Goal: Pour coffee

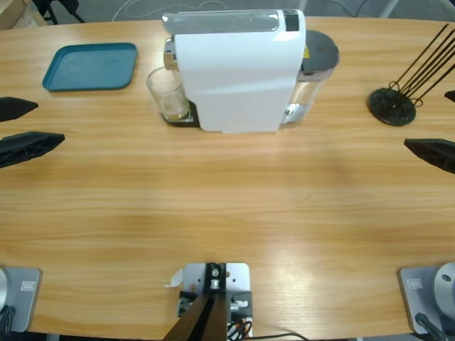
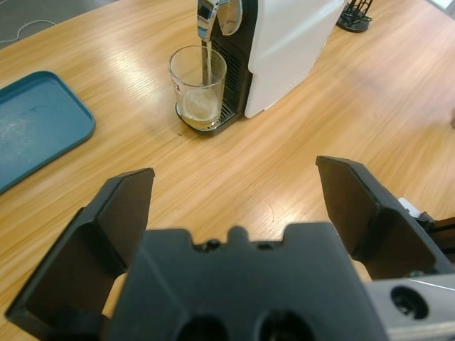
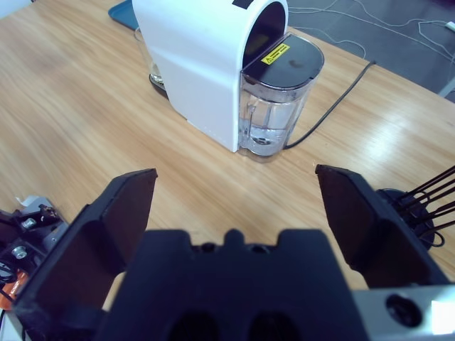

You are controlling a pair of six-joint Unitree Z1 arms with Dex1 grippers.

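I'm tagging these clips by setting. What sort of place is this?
Probably a lab or office test bench, not a kitchen: a long wooden table holding a coffee machine, a glass under its spout, a teal tray, with cables on the floor.

From above, I see only the black tips of the left gripper at the picture's edge, far from the coffee machine; its arm is cut off; the right gripper shows just one jaw tip and a sliver at the opposite edge; the machine's overhanging top hides its spout and part of the glass; in my right wrist view the machine hides most of the glass and the blue tray.
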